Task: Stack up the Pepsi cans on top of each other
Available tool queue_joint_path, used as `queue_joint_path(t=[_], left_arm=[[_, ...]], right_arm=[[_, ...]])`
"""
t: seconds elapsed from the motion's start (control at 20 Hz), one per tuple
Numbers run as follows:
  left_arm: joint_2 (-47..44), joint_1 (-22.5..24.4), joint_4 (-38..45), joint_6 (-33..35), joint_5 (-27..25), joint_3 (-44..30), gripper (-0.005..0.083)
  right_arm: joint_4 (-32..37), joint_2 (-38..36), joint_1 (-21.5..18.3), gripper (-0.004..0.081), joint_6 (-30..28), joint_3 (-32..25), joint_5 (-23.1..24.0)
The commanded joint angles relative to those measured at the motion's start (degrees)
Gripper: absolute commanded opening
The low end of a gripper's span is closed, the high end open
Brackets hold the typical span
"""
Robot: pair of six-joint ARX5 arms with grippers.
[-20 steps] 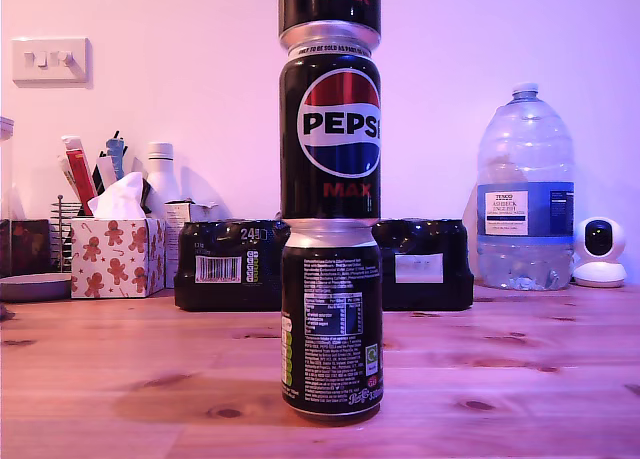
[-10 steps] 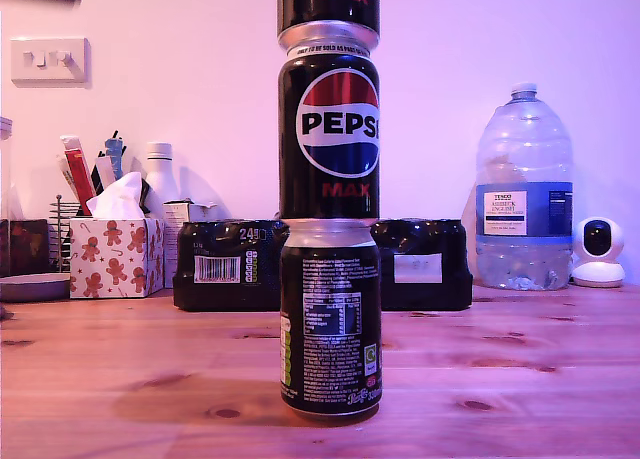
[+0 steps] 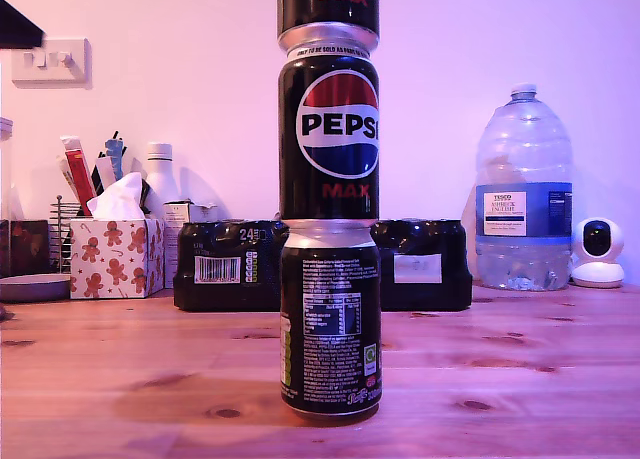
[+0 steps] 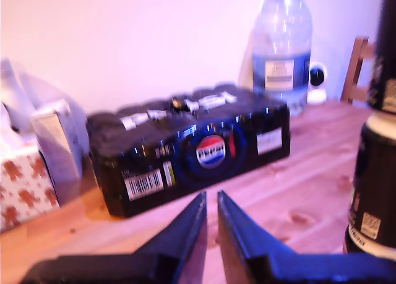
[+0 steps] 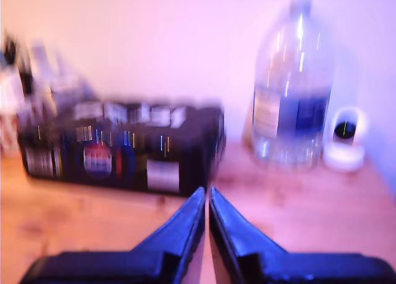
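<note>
Three black Pepsi cans stand in one column at the middle of the wooden table (image 3: 520,379). The bottom can (image 3: 330,319) shows its white small print, the middle can (image 3: 329,129) shows the round logo, and the top can (image 3: 328,4) is cut off by the frame's upper edge. No gripper touches them. My first gripper (image 4: 211,196) is shut and holds nothing; the stack (image 4: 374,185) shows beside it. My second gripper (image 5: 206,190) is shut and holds nothing, and its view is blurred. A dark part of an arm (image 3: 15,27) shows at the exterior view's upper left.
Behind the stack lies a black shrink-wrapped multipack (image 3: 225,264). A big water bottle (image 3: 525,194) and a small white camera (image 3: 600,251) stand at the exterior view's right. A gingerbread tissue box (image 3: 115,254) and a utensil holder (image 3: 75,184) stand at its left.
The dark arm part at the exterior view's upper left has come into view and moved down and leftward. The three stacked cans have not moved.
</note>
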Motion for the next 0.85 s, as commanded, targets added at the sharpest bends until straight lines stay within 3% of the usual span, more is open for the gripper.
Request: queue_joint_path(t=[0.0,0.3,0.8], left_arm=[[-1.38,-0.07,-1.49,-0.28,0.04,-2.16,0.0042],[-4.09,-0.17,-4.37,-2.84,0.00,-2.32,0.0042],[-4.00,-0.17,-19.26,-2.78,0.00,-2.29,0.0042]], right_arm=[[-0.31,-2.47,0.76,-0.0011,0.15,-1.36,-0.02],[-8.07,-5.07,1.95,-0.0011,4.46,-1.51,-0.87],[-25.51,-5.07,1.95,-0.0011,4.44,-1.51,-0.81]])
